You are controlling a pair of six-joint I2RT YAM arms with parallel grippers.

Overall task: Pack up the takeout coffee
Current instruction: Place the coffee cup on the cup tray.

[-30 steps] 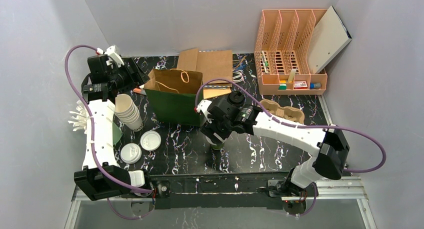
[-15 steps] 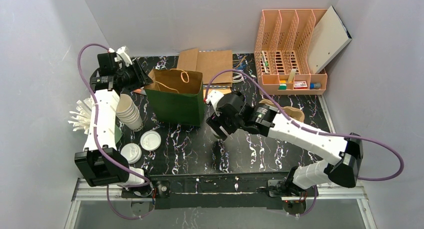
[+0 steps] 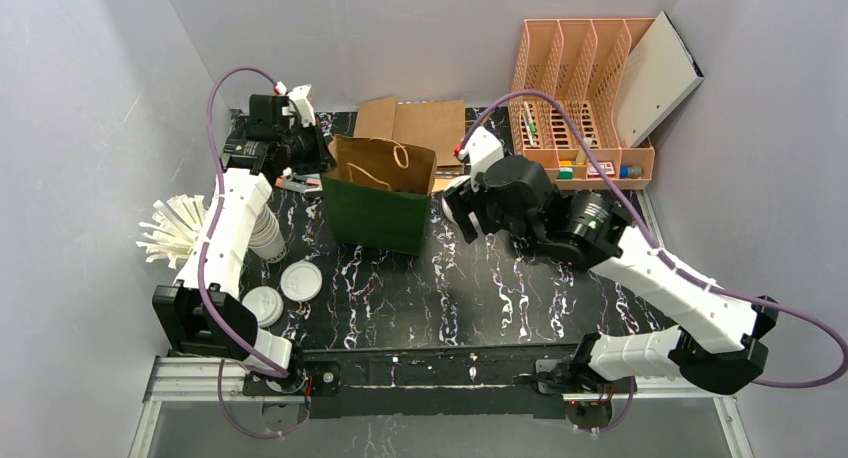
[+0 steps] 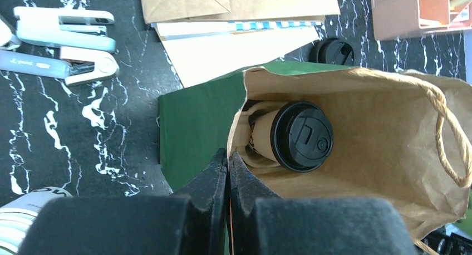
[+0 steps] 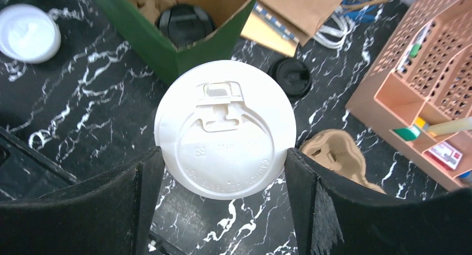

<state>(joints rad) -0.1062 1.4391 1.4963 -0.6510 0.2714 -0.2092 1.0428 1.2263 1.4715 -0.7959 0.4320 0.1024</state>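
Surveying the feeds, I logged the black marble-patterned table (image 3: 380,288) as the work surface, with the pink file organizer (image 3: 575,88) at its far right corner.

The green paper bag (image 3: 380,213) stood upright and open near the far centre of the table.

1. Left gripper (image 4: 227,160): I found it clenched on the bag's left rim, with the jaws pressed together over the paper edge.
2. Right gripper (image 5: 224,177): I found it grasping the white-lidded cup (image 5: 224,130), with one finger on each side of the cup. The cup was held upright above the table, just right of the bag and outside it.
3. Black-lidded cup (image 4: 300,137): this one stood upright inside the bag, against its right wall.

A pulp cup carrier (image 5: 339,155) lay on the table to the right of the bag. A loose black lid (image 5: 292,77) rested on the table behind the bag's right corner. Two white lids (image 3: 300,280) lay side by side near the left arm, well apart from the bag.
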